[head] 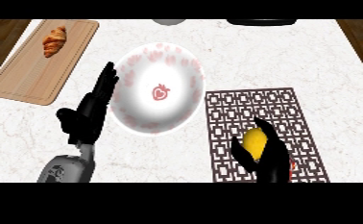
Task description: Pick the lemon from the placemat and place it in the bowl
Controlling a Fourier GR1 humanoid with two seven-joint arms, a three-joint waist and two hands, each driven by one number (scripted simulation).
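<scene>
A croissant (54, 41) lies on the cutting board (32, 81) at the counter's left edge. The left hand (90, 107), fingers straight, rests beside the bowl (181, 69). On the placemat (280, 107), the right hand (266, 156) curls round the lemon (254, 141); bare counter between bowl and placemat; no writing readable

1. Between your placemat (266, 131) and the bowl (159, 89) only bare counter (284, 55) lies: your way is open
2. Your left hand (90, 110) stands just beside the bowl's left rim
3. The cutting board (44, 59) with croissant (54, 41) sits well apart, far left
</scene>
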